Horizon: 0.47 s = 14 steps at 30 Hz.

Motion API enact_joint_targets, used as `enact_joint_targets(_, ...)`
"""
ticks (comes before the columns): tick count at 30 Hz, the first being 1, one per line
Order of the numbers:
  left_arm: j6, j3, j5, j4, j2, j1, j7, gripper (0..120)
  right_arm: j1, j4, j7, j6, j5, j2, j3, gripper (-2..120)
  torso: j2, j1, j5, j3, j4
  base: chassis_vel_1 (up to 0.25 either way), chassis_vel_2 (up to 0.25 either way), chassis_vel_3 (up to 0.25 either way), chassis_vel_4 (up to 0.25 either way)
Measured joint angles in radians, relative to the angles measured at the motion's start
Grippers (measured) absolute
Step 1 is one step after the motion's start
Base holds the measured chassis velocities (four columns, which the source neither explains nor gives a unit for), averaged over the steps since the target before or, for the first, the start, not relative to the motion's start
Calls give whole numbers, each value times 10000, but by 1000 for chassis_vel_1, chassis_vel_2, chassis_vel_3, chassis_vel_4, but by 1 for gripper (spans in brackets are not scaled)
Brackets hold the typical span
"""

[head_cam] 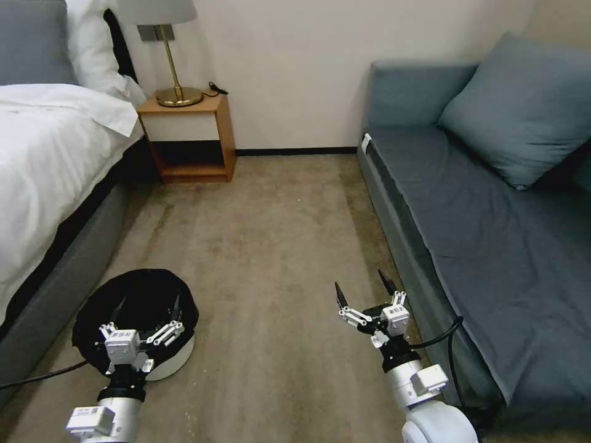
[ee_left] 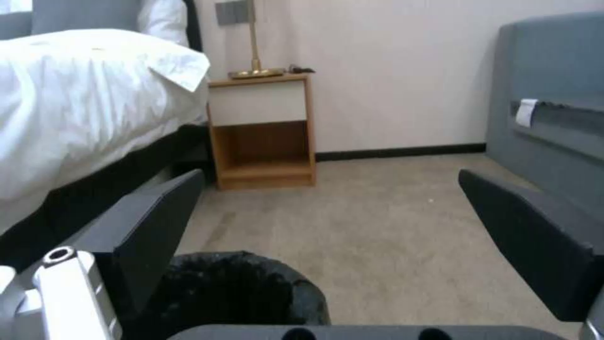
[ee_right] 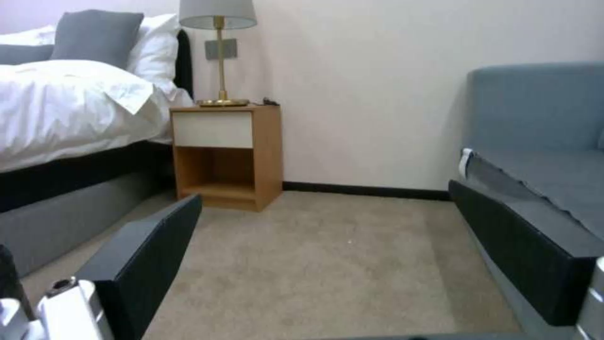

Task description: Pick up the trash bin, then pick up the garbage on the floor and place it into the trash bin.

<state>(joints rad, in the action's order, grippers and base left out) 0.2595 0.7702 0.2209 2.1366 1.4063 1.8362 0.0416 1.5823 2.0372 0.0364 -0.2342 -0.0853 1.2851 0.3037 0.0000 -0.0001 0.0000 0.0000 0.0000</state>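
The trash bin [head_cam: 143, 288] is a low white tub lined with a black bag, standing on the carpet beside the bed at my lower left. My left gripper [head_cam: 146, 309] hangs open just above the bin's near side, its fingers spread over the bag. From the left wrist camera, the bag's crinkly rim [ee_left: 242, 285] lies below the left gripper [ee_left: 330, 177], close to one finger [ee_left: 151, 222]. My right gripper [head_cam: 363, 284] is open over bare carpet near the sofa front, holding nothing, and it is also seen from its own wrist [ee_right: 324, 194]. The garbage is out of view.
A bed [head_cam: 43, 160] with white sheets runs along the left. A wooden nightstand [head_cam: 191, 138] with a brass lamp [head_cam: 175, 67] stands against the far wall. A grey-blue sofa [head_cam: 480, 221] lines the right. Open carpet [head_cam: 271, 246] lies between them.
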Motion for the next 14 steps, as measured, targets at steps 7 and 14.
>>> enact_joint_targets(7, -35, 18, 34, 0, -6, -8, -3, 100, 0, 0, 0, 0, 0, 0, 0, 100, 0, 0, 0, 0, 0, 0, 0, 0, 0)
enact_joint_targets(14, -53, 28, 49, -1, -10, -12, -7, 100, 0, 0, 0, 0, 0, 0, 0, 100, 0, 0, 0, 0, 0, 0, 0, 0, 0)
